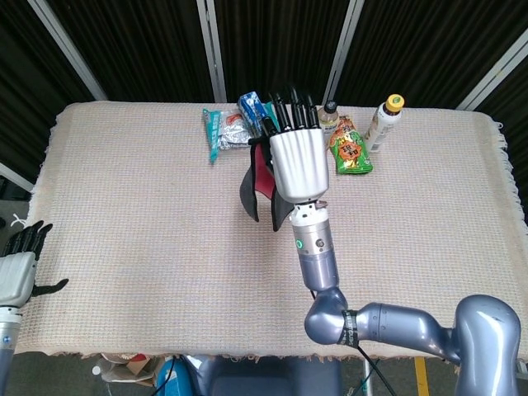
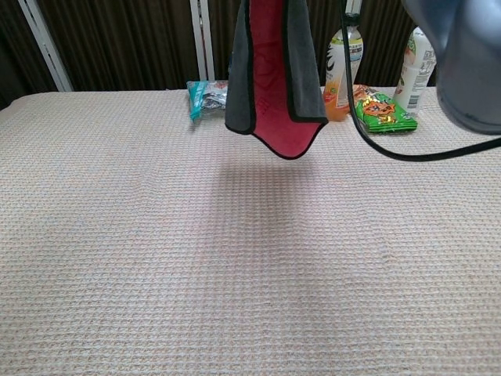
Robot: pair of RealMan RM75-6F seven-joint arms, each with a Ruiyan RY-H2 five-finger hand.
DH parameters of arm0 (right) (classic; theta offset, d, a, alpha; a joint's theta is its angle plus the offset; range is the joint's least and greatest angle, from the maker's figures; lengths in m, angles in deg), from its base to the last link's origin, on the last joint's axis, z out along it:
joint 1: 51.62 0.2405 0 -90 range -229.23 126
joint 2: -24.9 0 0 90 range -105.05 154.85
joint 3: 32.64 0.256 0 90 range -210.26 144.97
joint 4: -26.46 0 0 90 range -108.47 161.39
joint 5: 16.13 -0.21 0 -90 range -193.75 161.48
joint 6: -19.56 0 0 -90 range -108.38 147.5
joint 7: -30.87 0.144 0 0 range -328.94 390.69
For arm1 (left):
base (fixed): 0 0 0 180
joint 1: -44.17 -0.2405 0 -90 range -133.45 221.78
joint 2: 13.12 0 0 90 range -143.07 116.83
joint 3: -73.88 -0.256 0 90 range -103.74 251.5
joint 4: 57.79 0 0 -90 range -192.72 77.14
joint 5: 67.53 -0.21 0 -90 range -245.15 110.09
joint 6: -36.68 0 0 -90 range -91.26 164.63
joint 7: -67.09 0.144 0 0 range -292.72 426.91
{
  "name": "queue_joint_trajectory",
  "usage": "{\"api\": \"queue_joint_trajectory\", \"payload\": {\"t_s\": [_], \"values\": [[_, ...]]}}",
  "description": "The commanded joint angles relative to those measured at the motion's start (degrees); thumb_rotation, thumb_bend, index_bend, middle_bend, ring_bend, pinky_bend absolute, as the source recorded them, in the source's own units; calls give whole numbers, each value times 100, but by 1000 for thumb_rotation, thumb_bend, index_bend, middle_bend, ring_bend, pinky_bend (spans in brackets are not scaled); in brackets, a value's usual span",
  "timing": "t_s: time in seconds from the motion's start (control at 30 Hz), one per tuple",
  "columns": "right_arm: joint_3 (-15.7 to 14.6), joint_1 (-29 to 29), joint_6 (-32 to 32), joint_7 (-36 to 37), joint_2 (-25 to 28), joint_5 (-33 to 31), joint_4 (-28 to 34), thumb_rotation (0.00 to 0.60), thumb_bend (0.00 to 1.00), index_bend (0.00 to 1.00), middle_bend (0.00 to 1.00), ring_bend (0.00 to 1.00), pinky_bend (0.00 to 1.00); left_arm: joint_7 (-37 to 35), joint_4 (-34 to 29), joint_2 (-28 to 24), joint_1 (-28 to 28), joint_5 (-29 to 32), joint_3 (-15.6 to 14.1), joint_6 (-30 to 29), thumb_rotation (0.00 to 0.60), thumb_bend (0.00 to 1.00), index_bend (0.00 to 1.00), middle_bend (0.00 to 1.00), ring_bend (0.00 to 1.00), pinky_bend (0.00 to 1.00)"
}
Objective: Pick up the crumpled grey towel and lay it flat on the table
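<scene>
Since the towel hangs in loose folds under the right hand, grey outside and red inside, it looks light and floppy, so I'd guess it won't slip but won't spread itself either. Right hand is clamped on its top edge, holding it clear above the worktop. A second pinch on a free lower corner would probably help open it flat. Left hand sits far off to the side, fingers apart, holding nothing. Only the chest view shows the gap under the towel; only the head view shows the hands.
</scene>
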Motion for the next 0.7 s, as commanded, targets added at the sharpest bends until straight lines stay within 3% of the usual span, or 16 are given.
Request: {"api": "queue_joint_trajectory", "payload": {"t_s": [0.03,0.2,0.4,0.7], "values": [[-13,97,-34,-47,-71,-77,-45,600,568,687,255,130,188,8,-10,127,63,56,145,-91,600,0,0,0,0,18],[-41,247,-88,-148,-172,-221,-131,600,568,687,255,131,188,-90,92,552,320,52,507,-242,600,0,0,0,0,18],[-84,425,-152,-330,-286,-348,-241,600,568,687,255,130,188,-69,377,941,773,-187,727,-147,600,0,0,0,0,18],[-85,656,-217,-493,-377,-526,-427,600,568,688,255,131,188,-12,696,1055,1509,-732,696,439,600,52,0,0,0,19]]}}
